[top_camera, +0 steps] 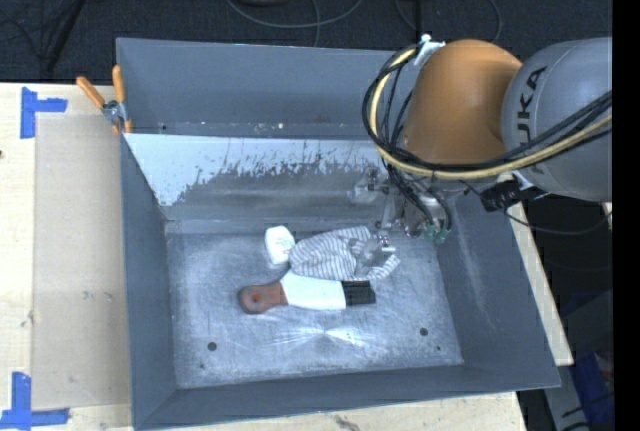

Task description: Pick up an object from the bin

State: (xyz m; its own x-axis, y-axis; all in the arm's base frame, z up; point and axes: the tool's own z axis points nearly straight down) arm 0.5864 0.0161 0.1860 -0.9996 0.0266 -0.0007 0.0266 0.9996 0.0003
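Claw (383, 249) over striped cloth (322, 257), beneath KUKA-lettered arm (560, 109).

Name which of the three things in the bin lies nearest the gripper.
The striped cloth: its right end lies at the gripper, while the small white block and the brown-handled brush lie farther left.

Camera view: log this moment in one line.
cloth: striped, centre of bin | tool: over cloth's right end | brush: next to cloth, near side | white block: at cloth's left
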